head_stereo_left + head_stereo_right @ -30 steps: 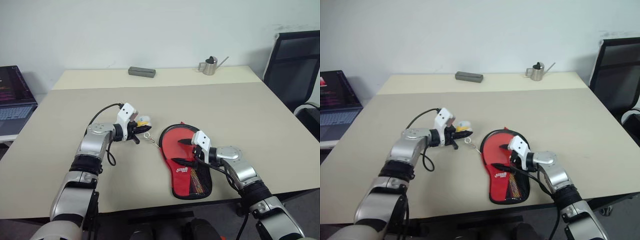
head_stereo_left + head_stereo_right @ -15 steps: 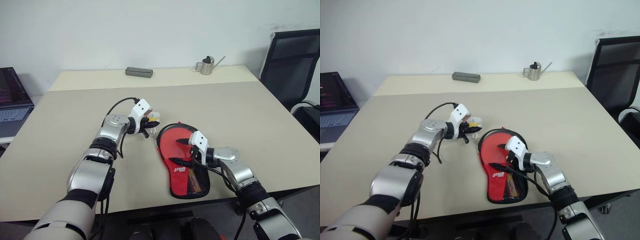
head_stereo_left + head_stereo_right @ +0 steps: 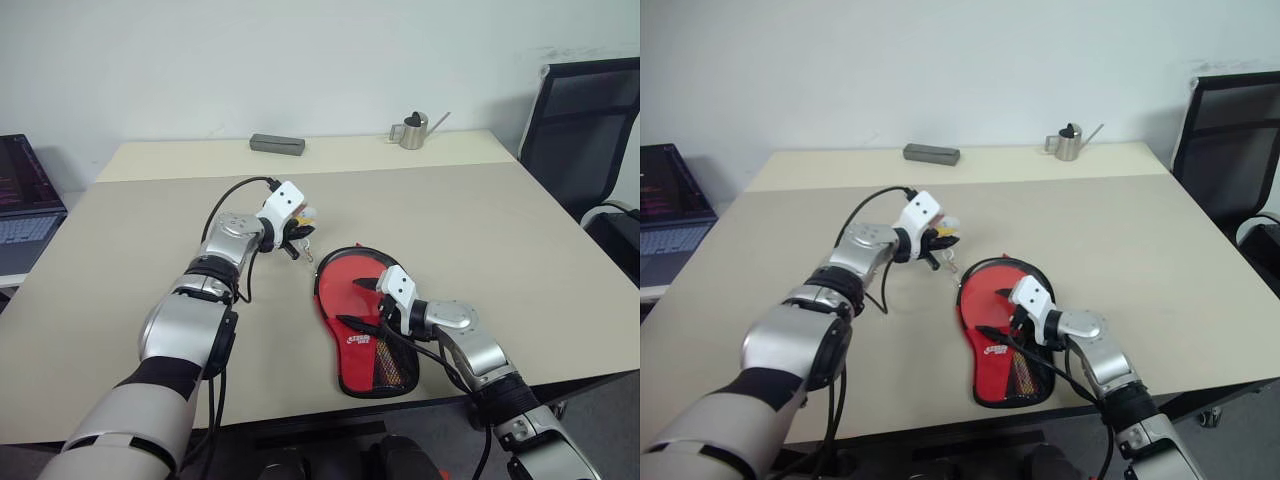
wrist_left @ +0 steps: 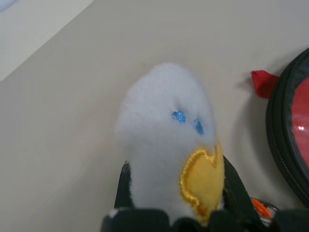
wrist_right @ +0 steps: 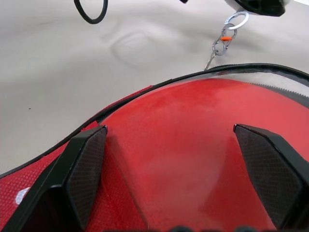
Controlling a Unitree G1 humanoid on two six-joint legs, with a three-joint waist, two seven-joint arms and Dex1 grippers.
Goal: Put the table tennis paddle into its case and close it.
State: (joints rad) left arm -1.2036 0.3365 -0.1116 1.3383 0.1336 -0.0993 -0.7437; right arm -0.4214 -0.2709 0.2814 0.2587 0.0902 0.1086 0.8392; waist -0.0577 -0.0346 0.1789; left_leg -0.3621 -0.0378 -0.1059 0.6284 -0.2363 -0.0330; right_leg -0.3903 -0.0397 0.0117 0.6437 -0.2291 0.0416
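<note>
From the head cameras: the case lies flat on the table in front of the robot, red side up, black rim around its round end. The left gripper is clamped on the duck charm, held just off the case's far rim. A short chain runs from the charm down toward the case's edge. The right gripper hovers over the case's round part, fingers spread wide, gripping nothing. A white logo sits near the narrow end; its lettering is too small to read. Well behind stand a grey block and a small metal watering can.

Left wrist view: the white duck with its yellow beak is pinched between the black fingers, and the case's black zip edge curves in beside it.

Right wrist view: both fingers stand wide apart above a smooth red round face, which looks like the table tennis paddle lying inside the open case, under the rim.

My read: the paddle is already in, and this is the zipping step. Next, the left gripper must draw the charm along the rim while the right presses the case down to stop it sliding.
</note>
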